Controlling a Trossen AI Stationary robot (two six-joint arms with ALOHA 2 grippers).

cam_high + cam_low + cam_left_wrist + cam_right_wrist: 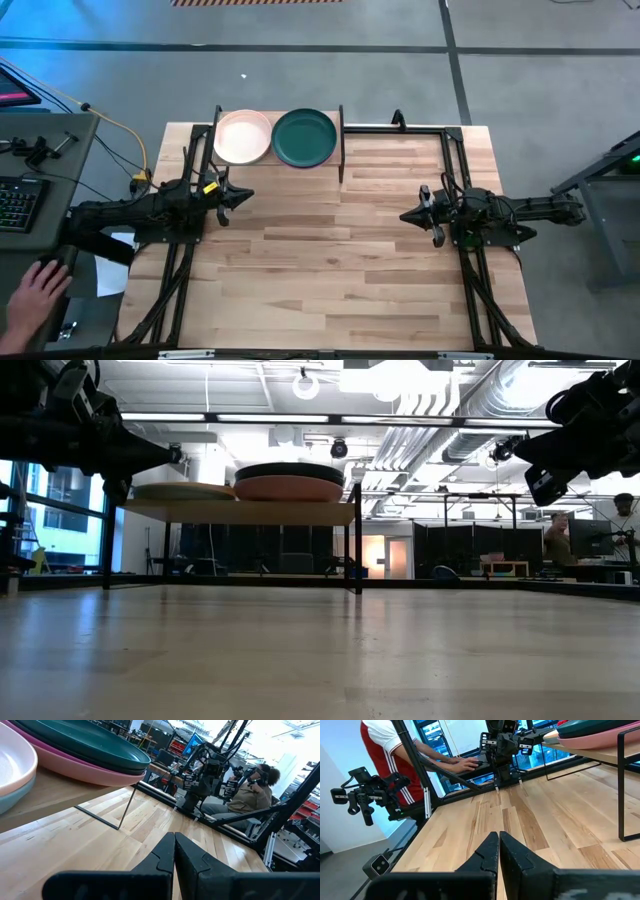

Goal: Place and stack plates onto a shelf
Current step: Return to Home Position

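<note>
The shelf (276,163) stands at the table's far edge and carries two stacks of plates. The left stack (243,136) has a light pink plate on top; in the left wrist view a pale teal rim (12,800) shows under it. The right stack (304,137) is topped by a dark teal plate (90,742), with magenta and peach rims (95,770) below. My left gripper (245,196) hovers shut over the table, near of the shelf. My right gripper (405,215) hovers shut at mid-table on the right. Both hold nothing.
Black frame rails run along the table's left and right sides (470,270). A person's hand (35,290) rests off the table's near-left corner beside a keyboard (18,200). A seated person (250,795) shows beyond the table. Bare wood lies between the arms (330,250).
</note>
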